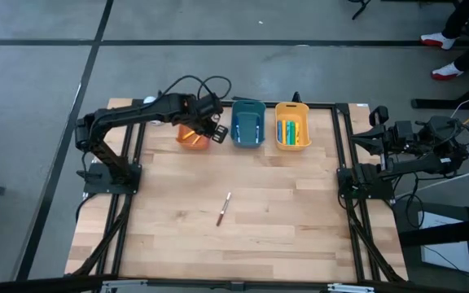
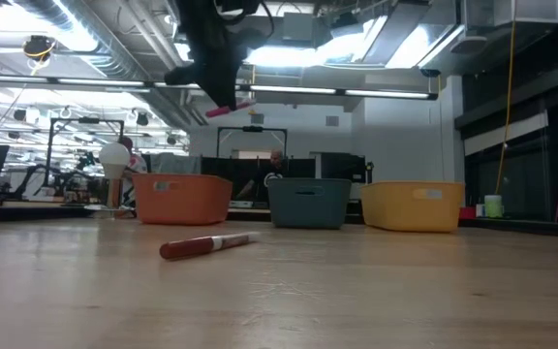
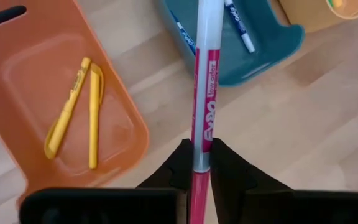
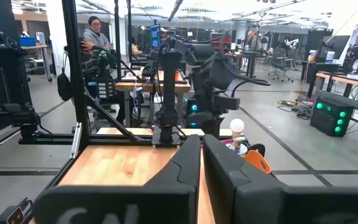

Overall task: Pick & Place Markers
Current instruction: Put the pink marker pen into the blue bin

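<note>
My left gripper (image 3: 201, 146) is shut on a white marker with a pink label and pink cap (image 3: 205, 74). It hangs high over the near edge of the orange bin (image 1: 192, 137) and the blue bin (image 1: 248, 124). In the low view the gripper (image 2: 219, 73) is up near the top with the pink marker (image 2: 231, 109) under it. A red-capped marker (image 1: 224, 209) lies flat on the table's middle. Two yellow markers (image 3: 79, 112) lie in the orange bin (image 3: 55, 74). My right gripper (image 4: 202, 155) waits shut at the table's right edge. My left gripper pinches the marker between its two fingers, where the white barrel meets the pink cap (image 3: 201, 134). The fingers (image 3: 180, 163) slant down from above and lie across the marker. The marker is lifted clear of the table and bins, close to level.
A yellow bin (image 1: 292, 126) holding several markers stands right of the blue bin, which holds blue-inked markers (image 3: 239, 28). The three bins line the table's far edge. Bare wood lies around the lone marker (image 2: 206, 246). People stand in the room beyond the table.
</note>
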